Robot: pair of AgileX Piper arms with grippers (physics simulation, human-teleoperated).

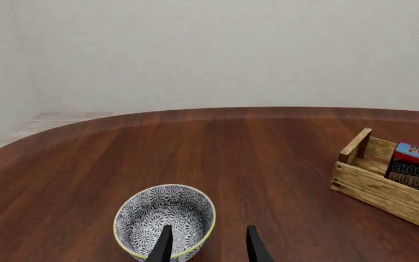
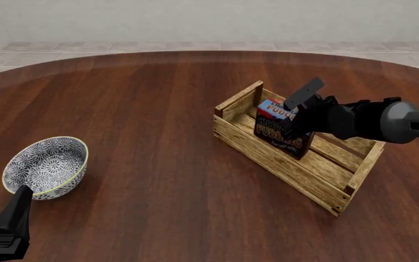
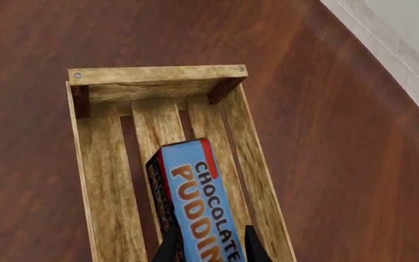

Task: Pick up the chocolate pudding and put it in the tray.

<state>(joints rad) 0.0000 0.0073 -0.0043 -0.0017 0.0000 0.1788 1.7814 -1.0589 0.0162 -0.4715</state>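
Note:
The chocolate pudding (image 2: 276,126) is a carton with a light-blue top and a dark brown side. It stands upright inside the tray (image 2: 282,164), near the tray's far-left end. My right gripper (image 2: 297,119) is shut on it from above. In the right wrist view the fingers (image 3: 167,248) clasp both sides of the chocolate pudding (image 3: 195,202) over the tray's slats (image 3: 107,180). I cannot tell whether the carton touches the slats. My left gripper (image 1: 208,248) is open and holds nothing, low at the front left by the bowl.
A round grey-patterned bowl (image 2: 46,166) with a yellow rim sits at the front left, right in front of the left gripper's fingers (image 1: 162,245). The left wrist view also shows the tray (image 1: 384,191) with the pudding (image 1: 417,169) in it. The round table's far edge curves behind.

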